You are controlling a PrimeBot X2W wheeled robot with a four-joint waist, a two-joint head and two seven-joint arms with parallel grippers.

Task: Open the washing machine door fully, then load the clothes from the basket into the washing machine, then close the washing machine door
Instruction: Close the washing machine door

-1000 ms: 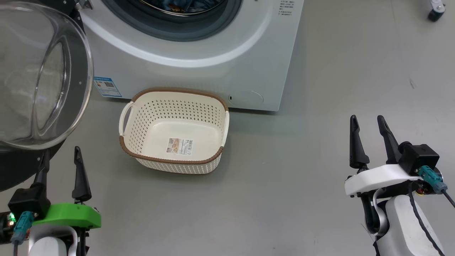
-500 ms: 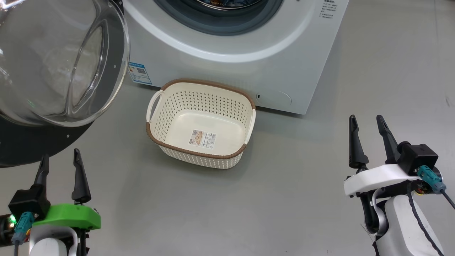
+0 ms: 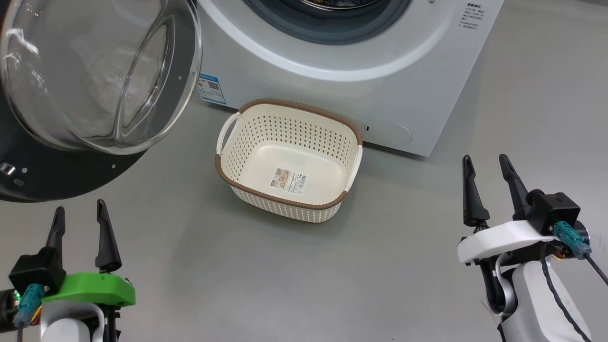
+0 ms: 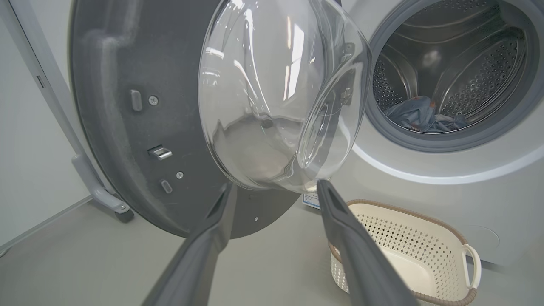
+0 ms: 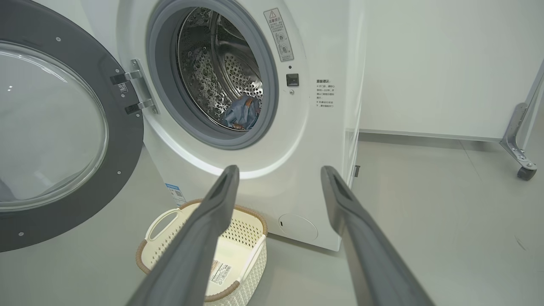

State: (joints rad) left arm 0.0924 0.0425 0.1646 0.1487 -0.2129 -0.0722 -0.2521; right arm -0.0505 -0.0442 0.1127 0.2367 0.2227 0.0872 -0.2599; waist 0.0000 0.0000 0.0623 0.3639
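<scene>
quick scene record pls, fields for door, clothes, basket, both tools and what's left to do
door: washing machine door swung wide open
clothes: clothes lying low inside the drum of the washing machine
basket: basket empty, upright in front of the machine, label showing on its bottom
left tool: left tool open, holding nothing, below the open door
right tool: right tool open, holding nothing, to the right of the basket
left to do: closing the door

door [image 4: 127, 127]: matt grey plastic, clear glossy glass | basket [image 3: 247, 156]: perforated plastic | drum [image 5: 238, 63]: shiny steel
</scene>
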